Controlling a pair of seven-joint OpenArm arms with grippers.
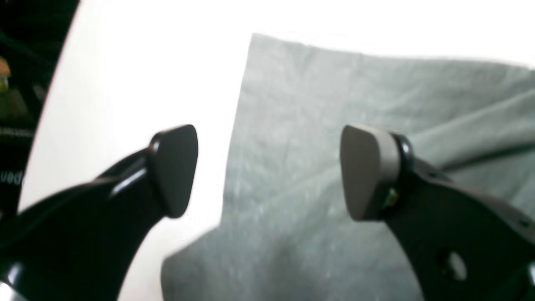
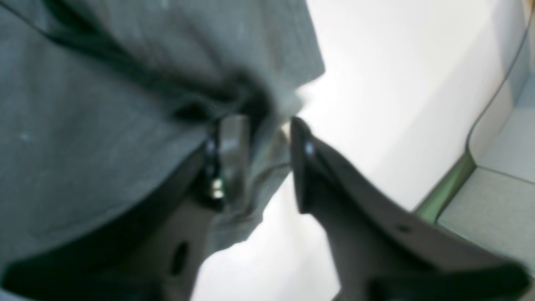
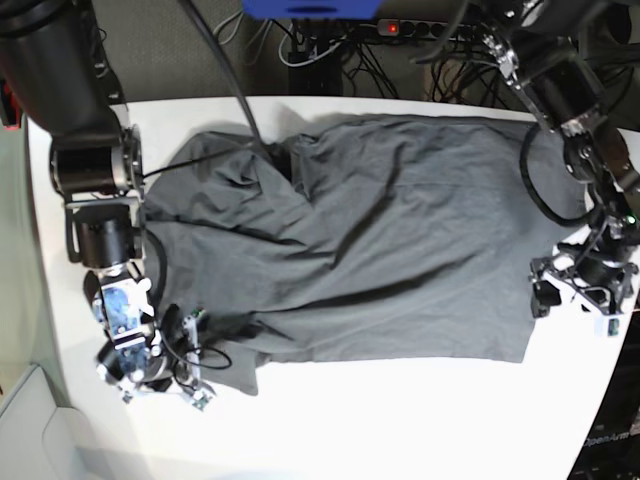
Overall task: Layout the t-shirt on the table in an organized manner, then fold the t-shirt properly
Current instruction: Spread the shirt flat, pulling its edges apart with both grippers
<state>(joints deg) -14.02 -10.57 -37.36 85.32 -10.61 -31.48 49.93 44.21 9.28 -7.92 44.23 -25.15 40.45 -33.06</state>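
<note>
The dark grey t-shirt (image 3: 380, 250) lies spread but wrinkled across the white table (image 3: 400, 430), with a bunched fold near its upper left. My left gripper (image 1: 267, 171) hovers open over the shirt's straight edge (image 1: 313, 104), one finger above bare table (image 1: 146, 75), with nothing between the fingers. In the base view it sits at the shirt's right side (image 3: 545, 295). My right gripper (image 2: 267, 163) is at the shirt's lower left corner (image 3: 200, 365). Its jaws stand apart, and a fold of the shirt (image 2: 83, 125) still lies between them.
A black cable (image 3: 235, 90) runs from the back over the shirt's upper left. Wires and a power strip (image 3: 400, 28) sit behind the table. The table's rounded edge (image 2: 472, 138) is close to my right gripper, with grey floor (image 2: 493, 200) beyond.
</note>
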